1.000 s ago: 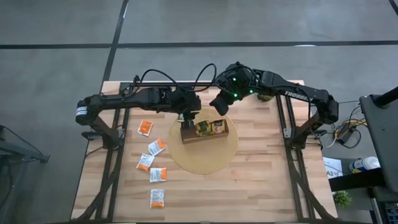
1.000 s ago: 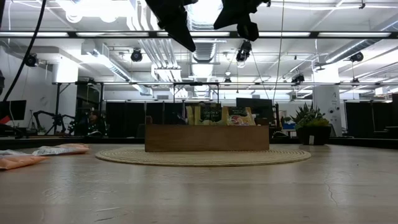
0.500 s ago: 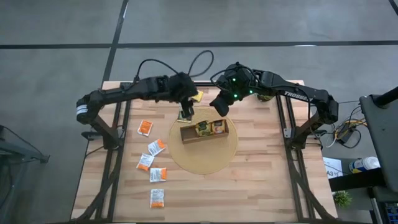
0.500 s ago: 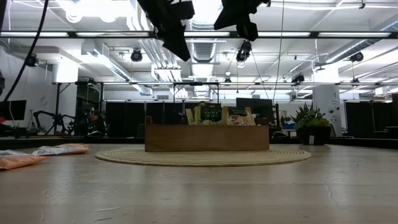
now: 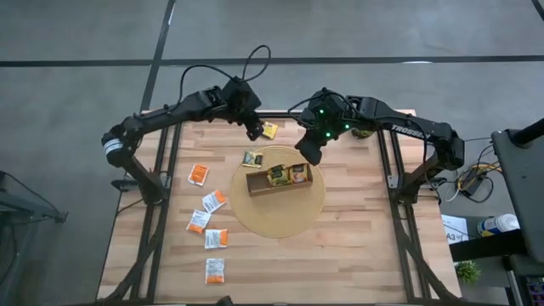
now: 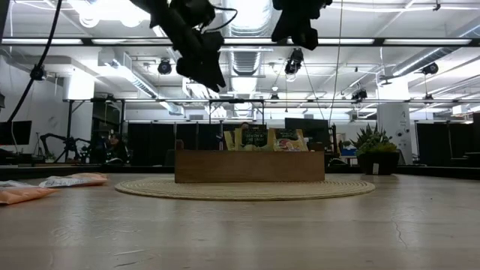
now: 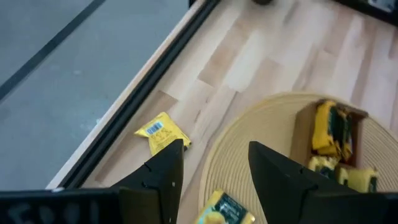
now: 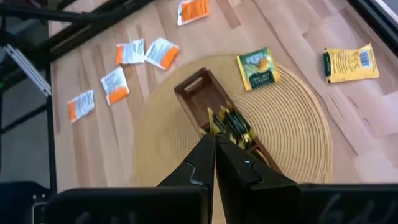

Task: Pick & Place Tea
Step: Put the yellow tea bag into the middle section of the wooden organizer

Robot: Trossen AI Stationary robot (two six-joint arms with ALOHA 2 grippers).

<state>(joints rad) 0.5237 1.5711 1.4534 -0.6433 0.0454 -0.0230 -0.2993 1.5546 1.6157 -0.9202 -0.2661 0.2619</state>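
A brown wooden tray (image 5: 279,179) stands on a round woven mat (image 5: 285,219). Yellow-green tea sachets (image 5: 286,174) stand upright in its middle and right compartments, and its left compartment (image 8: 194,91) shows bare wood. One green sachet (image 5: 252,158) lies flat on the mat's far-left rim. A yellow one (image 5: 269,130) lies on the table near the far edge. Several white-and-orange sachets (image 5: 213,201) lie on the table's left part. My left gripper (image 5: 255,132) hangs open, high beside the yellow sachet (image 7: 160,132). My right gripper (image 5: 307,154) hangs shut above the tray's far right corner.
A small potted plant (image 6: 370,148) stands at the far right of the table. Dark frame rails run along the table's left side (image 5: 157,212) and right side (image 5: 399,212). The near half of the table, right of the white-and-orange sachets, is bare wood (image 5: 340,263).
My left gripper has swung from above the tray's left end toward the table's far edge, rolling as it went, and has stayed open. It now hangs beside the yellow sachet. The green sachet on the mat's rim, earlier under the arm, now shows.
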